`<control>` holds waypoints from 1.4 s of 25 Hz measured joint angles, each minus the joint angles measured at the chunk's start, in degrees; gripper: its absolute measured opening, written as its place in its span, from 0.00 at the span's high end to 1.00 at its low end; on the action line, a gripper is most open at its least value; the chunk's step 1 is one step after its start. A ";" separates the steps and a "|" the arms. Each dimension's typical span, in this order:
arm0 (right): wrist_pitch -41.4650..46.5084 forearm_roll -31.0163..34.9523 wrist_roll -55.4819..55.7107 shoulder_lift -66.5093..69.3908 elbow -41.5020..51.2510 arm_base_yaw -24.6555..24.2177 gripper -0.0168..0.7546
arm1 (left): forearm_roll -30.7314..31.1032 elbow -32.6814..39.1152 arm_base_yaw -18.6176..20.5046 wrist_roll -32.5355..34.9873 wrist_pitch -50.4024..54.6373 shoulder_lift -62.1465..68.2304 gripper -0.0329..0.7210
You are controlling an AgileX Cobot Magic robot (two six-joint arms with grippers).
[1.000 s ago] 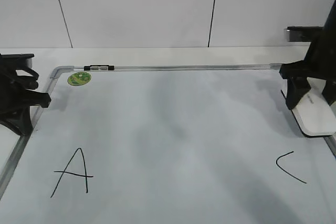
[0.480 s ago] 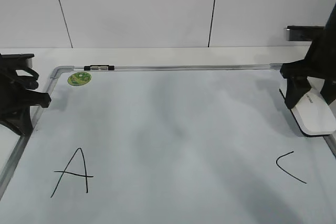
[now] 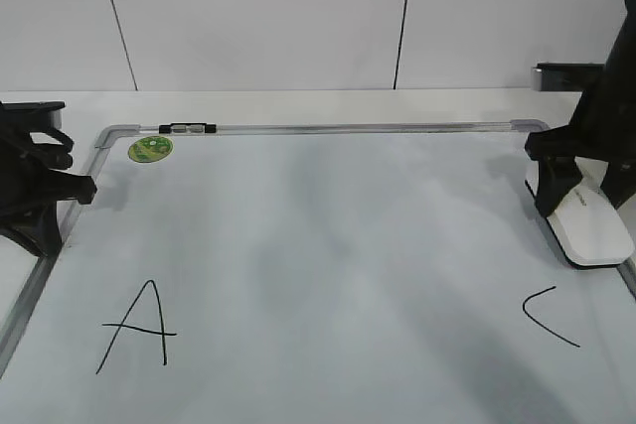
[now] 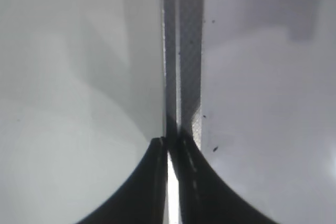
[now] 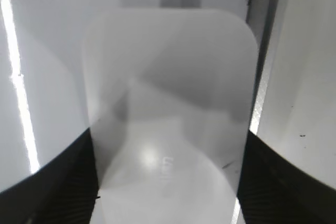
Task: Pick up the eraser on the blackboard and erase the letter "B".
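The white eraser (image 3: 594,230) lies at the right edge of the blackboard (image 3: 328,245), its dark felt side down. My right gripper (image 3: 584,188) straddles it with a finger against each long side. In the right wrist view the eraser (image 5: 168,103) fills the gap between the two fingers (image 5: 168,182), next to the board's frame (image 5: 265,77). My left gripper (image 3: 81,189) is shut and empty over the board's left frame (image 4: 184,51), as the left wrist view (image 4: 169,145) shows. No letter "B" shows on the board.
A black "A" (image 3: 139,330) is at the front left and a black "C" (image 3: 550,317) at the front right. A green sticker (image 3: 150,148) and a small marker (image 3: 188,128) sit at the board's far left corner.
My right gripper and the eraser between its fingers have shifted slightly left and toward the front. The left arm has not moved.
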 joint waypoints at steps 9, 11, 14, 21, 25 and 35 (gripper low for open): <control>-0.86 0.00 0.00 1.60 0.00 0.00 0.28 | 0.00 0.00 0.00 0.00 0.00 0.00 0.92; -0.94 0.00 0.00 1.60 0.00 0.00 0.28 | 0.00 0.00 0.00 0.00 0.00 0.00 0.92; -0.94 -0.14 0.00 1.60 0.00 0.00 0.28 | 0.00 0.00 0.00 0.00 0.00 0.00 0.92; -0.94 -0.37 0.00 1.60 0.00 0.00 0.28 | 0.00 0.00 0.00 0.00 0.00 0.00 0.92; -0.94 -0.49 0.00 2.22 0.00 0.00 0.28 | 0.00 0.00 0.00 0.00 0.00 0.00 0.92; -0.94 0.59 0.00 2.48 0.00 0.00 0.20 | 0.00 0.00 0.00 0.00 0.00 0.00 0.91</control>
